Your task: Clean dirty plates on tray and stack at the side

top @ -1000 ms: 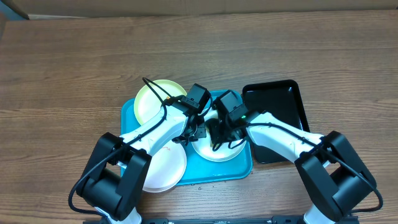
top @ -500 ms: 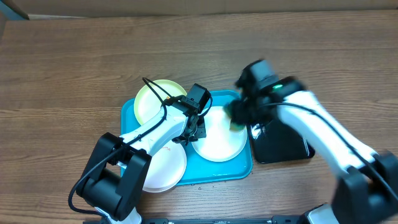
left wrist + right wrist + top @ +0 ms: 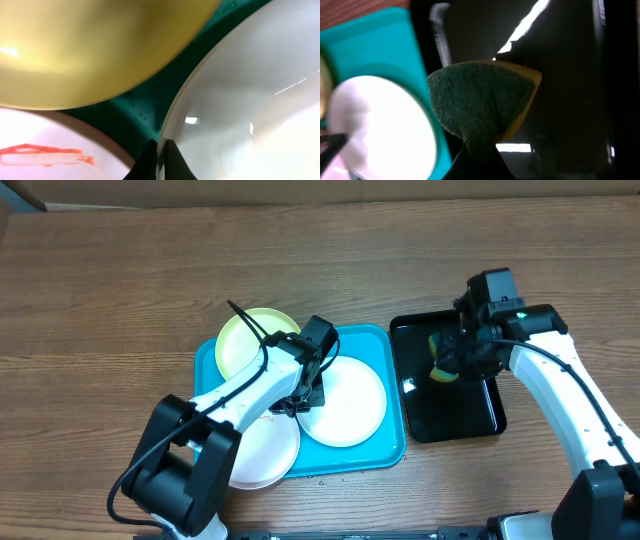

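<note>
Your left tool (image 3: 160, 150) pinches rim of round white plate (image 3: 350, 405) on turquoise rectangular plastic tray (image 3: 385, 345). Your right tool (image 3: 460, 360) pinches green-yellow sponge (image 3: 480, 100) above glossy black tray (image 3: 450, 420).

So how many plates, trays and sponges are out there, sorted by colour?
white plates: 2
pale yellow-green plate: 1
turquoise tray: 1
black tray: 1
green-and-yellow sponge: 1
Total: 6

A brown wood-grain table (image 3: 120, 280) shows a bright turquoise rectangular plastic tray (image 3: 385, 345), a pale yellow-green round plate (image 3: 245, 345), a plain white round plate (image 3: 355, 405), a second white round plate (image 3: 270, 457) streaked with an orange-red smear (image 3: 45, 155), a glossy black rectangular tray (image 3: 455, 415) and a dark green and yellow sponge (image 3: 442, 369).
</note>
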`<state>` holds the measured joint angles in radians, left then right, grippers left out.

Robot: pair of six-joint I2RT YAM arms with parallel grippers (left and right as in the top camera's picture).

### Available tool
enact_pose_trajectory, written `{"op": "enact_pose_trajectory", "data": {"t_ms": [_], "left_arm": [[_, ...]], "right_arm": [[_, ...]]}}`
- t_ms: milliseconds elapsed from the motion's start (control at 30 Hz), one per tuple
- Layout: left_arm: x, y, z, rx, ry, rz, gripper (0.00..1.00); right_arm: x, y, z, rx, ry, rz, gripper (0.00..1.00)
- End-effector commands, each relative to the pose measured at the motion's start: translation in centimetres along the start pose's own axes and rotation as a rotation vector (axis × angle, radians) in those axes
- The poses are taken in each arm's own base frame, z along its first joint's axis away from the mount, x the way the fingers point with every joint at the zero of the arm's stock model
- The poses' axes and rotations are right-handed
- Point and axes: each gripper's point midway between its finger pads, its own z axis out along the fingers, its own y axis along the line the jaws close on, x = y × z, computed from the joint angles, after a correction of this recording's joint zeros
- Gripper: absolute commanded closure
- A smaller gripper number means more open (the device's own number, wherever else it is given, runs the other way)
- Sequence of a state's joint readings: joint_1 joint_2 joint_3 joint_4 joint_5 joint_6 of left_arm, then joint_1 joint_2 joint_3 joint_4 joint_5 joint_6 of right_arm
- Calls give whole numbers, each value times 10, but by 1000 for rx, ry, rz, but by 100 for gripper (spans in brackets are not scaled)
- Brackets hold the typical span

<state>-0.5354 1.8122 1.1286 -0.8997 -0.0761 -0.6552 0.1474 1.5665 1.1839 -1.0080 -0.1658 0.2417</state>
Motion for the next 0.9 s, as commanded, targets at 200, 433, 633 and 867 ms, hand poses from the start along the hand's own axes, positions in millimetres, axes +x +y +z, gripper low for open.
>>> {"op": "enact_pose_trajectory", "data": {"t_ms": [200, 433, 633, 867], "left_arm": [[-32, 22, -57, -56, -248, -21, 96], [-45, 44, -106, -133, -444, 7, 96], [-48, 44, -142, -282, -632, 118, 96], [-36, 20, -199, -527, -949, 265, 96]], "right_arm": [[10, -16, 26, 25, 2, 8, 96], [8, -24, 31, 57, -19, 14, 96], [8, -26, 31, 73, -21, 14, 96], [9, -37, 32, 130, -26, 16, 94]]}}
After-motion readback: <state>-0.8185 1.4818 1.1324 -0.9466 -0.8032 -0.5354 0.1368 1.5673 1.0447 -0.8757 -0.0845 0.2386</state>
